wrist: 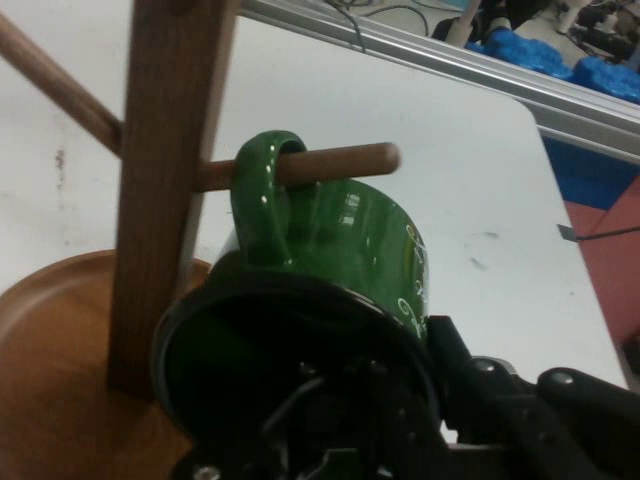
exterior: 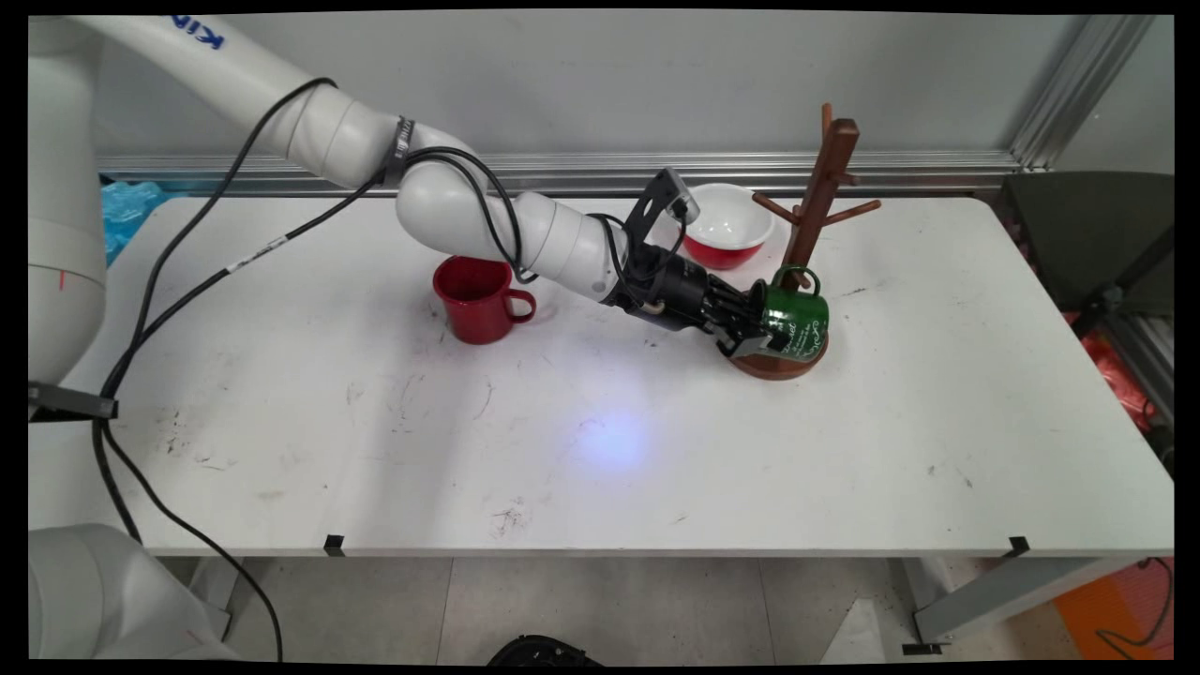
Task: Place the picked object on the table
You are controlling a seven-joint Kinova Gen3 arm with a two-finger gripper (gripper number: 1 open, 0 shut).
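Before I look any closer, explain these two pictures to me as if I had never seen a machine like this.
The white jointed thing is a robot arm reaching in from the left over a white table. The wide picture comes from a fixed camera looking down across the table. The close picture comes from a camera on the arm's hand, looking along its fingers.

On the table stand a red mug, a red bowl with a white inside, and a wooden mug tree with pegs on a round base.

The hand grips a green mug at its rim, with one finger inside. The mug is tilted on its side, and its handle is threaded over one of the tree's lower pegs.
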